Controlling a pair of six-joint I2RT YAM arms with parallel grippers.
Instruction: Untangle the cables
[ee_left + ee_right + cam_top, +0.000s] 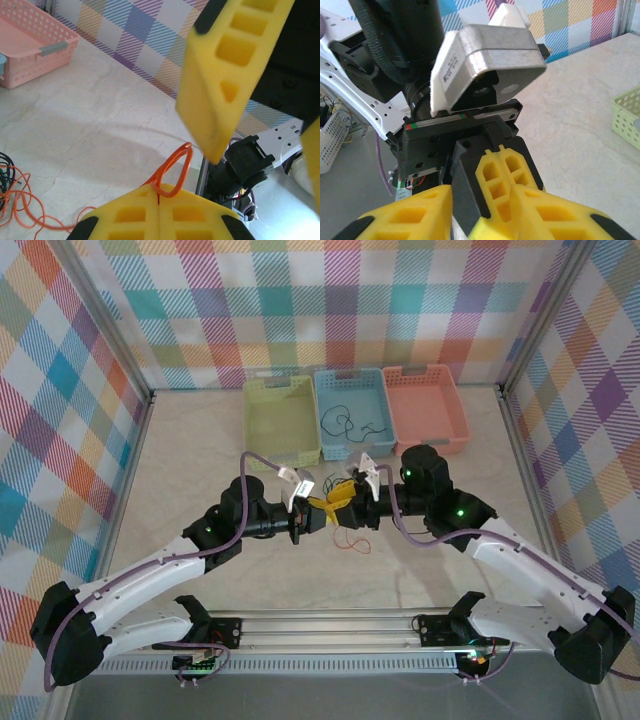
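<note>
Two arms reach in from the rail [330,645] at the near edge of the table [190,460] and meet nose to nose over its middle. Just on your side of that meeting point, the loose cables [350,540] lie on the tabletop. They are slack orange curls, with a few dark strands [5,167] among them in the left wrist view.

Above them, your left gripper [159,196] has its yellow jaws pressed together on an orange cable [176,162], and a loop of it stands up out of the seam. Your right gripper [343,502] faces it with jaws spread apart. One of its fingers [225,75] hangs just beside the loop, and you cannot tell whether they touch.

Farther back, three baskets sit in a row: yellow-green basket [282,430], blue basket [325,415] and pink basket [425,405]. A thin black cable [350,424] lies in the blue one. The checked wall [320,300] stands behind them.
</note>
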